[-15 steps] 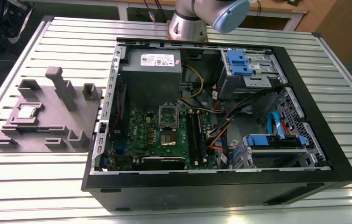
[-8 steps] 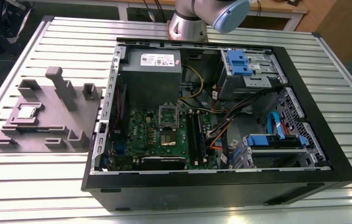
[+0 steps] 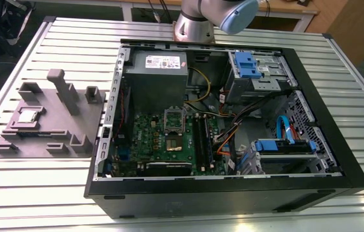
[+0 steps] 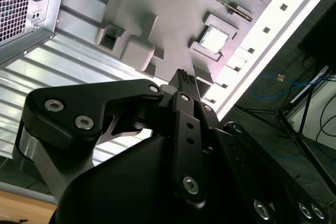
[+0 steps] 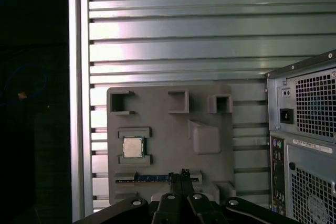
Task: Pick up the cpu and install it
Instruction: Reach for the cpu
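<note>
The cpu (image 3: 27, 116) is a small silvery square chip lying flat in a pocket of the grey fixture (image 3: 60, 135), at the exterior view's left of the open computer case. Both wrist views show the cpu (image 5: 133, 147) (image 4: 215, 39) from well above. My gripper (image 5: 180, 174) (image 4: 184, 76) hangs high over the fixture (image 5: 168, 124), apart from the chip, its thin black fingers shut together with nothing between them. Inside the case, the green motherboard (image 3: 159, 145) lies flat with its socket (image 3: 174, 119) near its middle.
A memory stick (image 5: 157, 178) lies in a slot of the fixture. The case (image 3: 233, 193) has tall black walls, a grey power supply (image 3: 159, 77), blue drive bays and cables. The slatted metal table (image 3: 40, 193) ends close beyond the fixture. The arm's base (image 3: 193, 26) stands behind the case.
</note>
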Action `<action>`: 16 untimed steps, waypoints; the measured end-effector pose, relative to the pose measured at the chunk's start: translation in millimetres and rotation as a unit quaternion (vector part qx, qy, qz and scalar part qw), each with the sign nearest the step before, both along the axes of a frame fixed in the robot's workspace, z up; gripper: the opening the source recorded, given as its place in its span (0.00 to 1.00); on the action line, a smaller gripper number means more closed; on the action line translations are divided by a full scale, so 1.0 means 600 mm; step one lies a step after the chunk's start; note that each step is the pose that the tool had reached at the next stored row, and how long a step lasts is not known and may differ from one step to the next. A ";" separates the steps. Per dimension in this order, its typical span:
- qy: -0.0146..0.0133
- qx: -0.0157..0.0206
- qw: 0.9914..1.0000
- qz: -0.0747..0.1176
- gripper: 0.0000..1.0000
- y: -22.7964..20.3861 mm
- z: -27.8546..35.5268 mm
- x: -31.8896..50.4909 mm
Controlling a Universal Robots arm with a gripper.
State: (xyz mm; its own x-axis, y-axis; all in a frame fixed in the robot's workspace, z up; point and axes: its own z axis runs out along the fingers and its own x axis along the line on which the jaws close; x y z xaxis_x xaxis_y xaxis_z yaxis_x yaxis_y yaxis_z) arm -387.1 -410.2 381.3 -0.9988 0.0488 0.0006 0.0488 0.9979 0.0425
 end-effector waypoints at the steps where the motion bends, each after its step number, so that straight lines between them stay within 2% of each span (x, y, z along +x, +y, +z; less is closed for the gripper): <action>1: 0.000 0.000 1.000 0.000 0.10 0.0000 0.000 -0.001; 6: 0.000 0.000 1.000 0.000 0.10 0.0000 0.000 -0.013; 10: 0.001 0.000 1.000 0.000 0.10 0.0003 -0.001 -0.026; 11: 0.002 0.000 1.000 0.000 0.10 0.0005 -0.002 -0.036; 16: 0.003 0.000 1.000 0.000 0.10 0.0028 -0.009 -0.061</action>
